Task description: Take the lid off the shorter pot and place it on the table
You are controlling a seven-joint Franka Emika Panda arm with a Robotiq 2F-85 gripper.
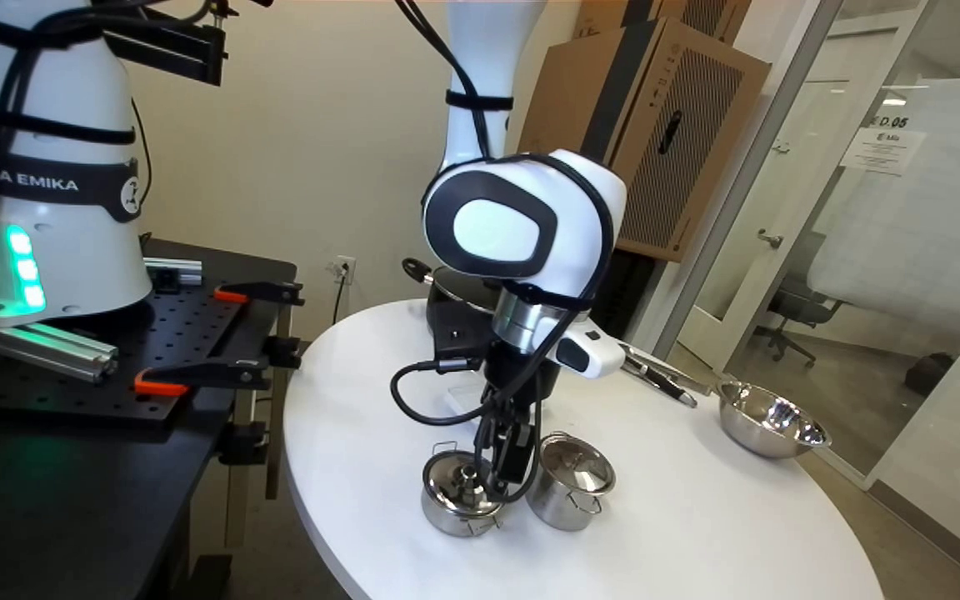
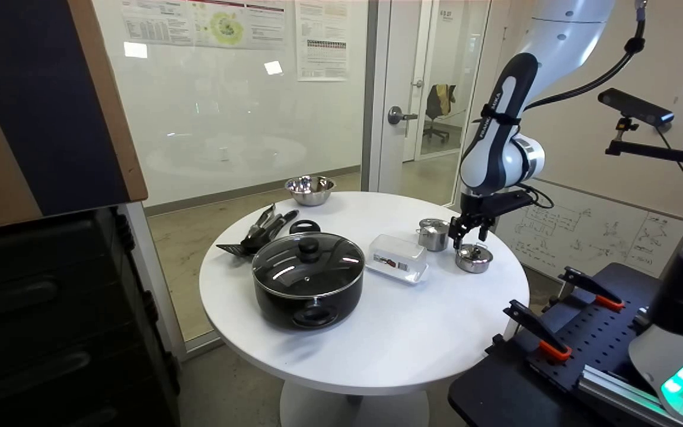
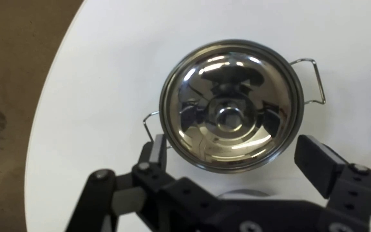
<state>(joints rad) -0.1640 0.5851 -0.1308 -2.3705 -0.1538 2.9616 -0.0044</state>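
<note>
The gripper (image 3: pixel 232 138) is positioned close to the lid (image 3: pixel 201 141), on the side toward the taller steel pot (image 1: pixel 567 504), with its jaws set wide apart. In the wrist view, one finger (image 3: pixel 317 162) appears at each side of the lid; contact between the fingers and the lid cannot be determined.

The lid is seated on the shorter pot (image 2: pixel 473 267), with its knob (image 3: pixel 230 120) facing up at the centre. The shorter pot stands upright on the table (image 2: pixel 424 326). In an exterior view, it is located near the right edge of the tabletop; in the wrist view, the curved tabletop edge passes along the left. Wire handles (image 3: pixel 319 80) project from opposite sides of the pot.

The taller steel pot stands upright just beside the shorter pot. In an exterior view, a clear-covered container (image 2: pixel 398 260) rests between the two steel pots and the black pot (image 2: pixel 306 305). The black pot is located near the left edge of the tabletop and carries a glass lid (image 2: pixel 318 270). Dark-handled utensils (image 2: pixel 252 244) lie farther back along that edge. A steel bowl (image 2: pixel 309 194) stands at the far edge. A black bench (image 2: pixel 513 394) is located outside the right edge.
</note>
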